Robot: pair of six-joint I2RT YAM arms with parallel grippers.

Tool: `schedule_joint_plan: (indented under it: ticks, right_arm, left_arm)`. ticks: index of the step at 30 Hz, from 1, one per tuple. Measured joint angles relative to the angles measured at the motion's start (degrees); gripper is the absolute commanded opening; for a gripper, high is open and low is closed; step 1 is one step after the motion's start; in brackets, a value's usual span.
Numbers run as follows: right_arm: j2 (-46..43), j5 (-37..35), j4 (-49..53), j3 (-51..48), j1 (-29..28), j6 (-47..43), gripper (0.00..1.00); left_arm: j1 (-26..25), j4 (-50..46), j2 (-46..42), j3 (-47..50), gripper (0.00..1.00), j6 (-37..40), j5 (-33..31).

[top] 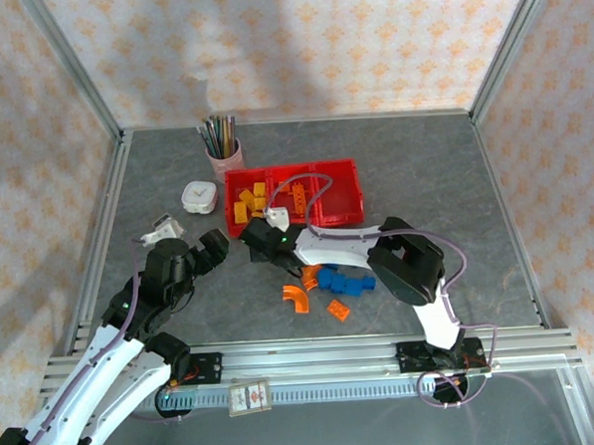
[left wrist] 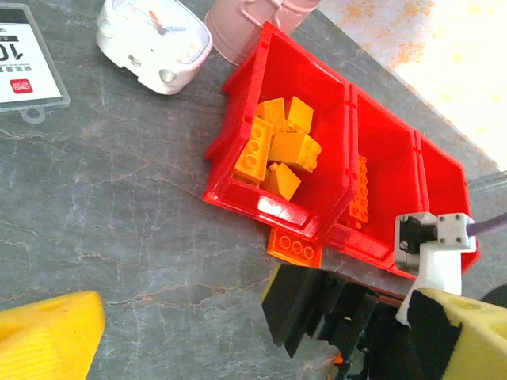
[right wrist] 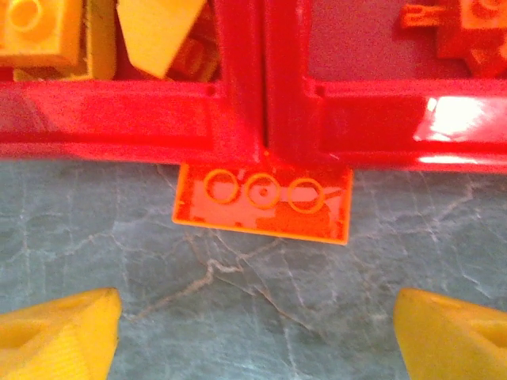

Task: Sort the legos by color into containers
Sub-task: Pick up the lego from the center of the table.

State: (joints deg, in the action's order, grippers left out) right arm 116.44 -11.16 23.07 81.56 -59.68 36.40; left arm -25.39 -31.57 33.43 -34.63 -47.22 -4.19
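Observation:
Three joined red bins [top: 349, 218] stand mid-table. The left one holds yellow blocks [left wrist: 277, 146], the middle one orange blocks [left wrist: 360, 190]. One orange block [right wrist: 261, 203] lies upside down on the table against the bins' front wall [right wrist: 158, 119], also seen from the left wrist [left wrist: 295, 247]. My right gripper [right wrist: 257, 340] is open just in front of that block, its yellow fingertips [right wrist: 59, 332] wide apart with nothing between them. My left gripper [left wrist: 253, 340] is open too, left of the right gripper [top: 256, 235]. Orange arches [top: 299, 292] and blue blocks [top: 345, 280] lie loose nearer the bases.
A white round gadget [left wrist: 154, 43] and a pink cup of pens [top: 222, 152] stand left of and behind the bins. A label card [left wrist: 24, 63] lies at the left. The right arm's black body [left wrist: 333, 317] sits close before the left gripper. A metal frame edges the table.

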Motion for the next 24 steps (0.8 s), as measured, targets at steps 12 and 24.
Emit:
schedule_joint_plan:
  ticks: [12,24]
  right_arm:
    - [6.0,-3.7,0.0,3.4,1.2,2.0,0.87]
    - [9.1,-7.5,-0.8,6.7,1.7,2.0,0.66]
  left_arm:
    - [0.0,-0.6,-1.1,-0.3,1.0,-0.4,-1.8]
    - [0.0,-0.9,-1.5,-1.0,1.0,-0.7,-2.3]
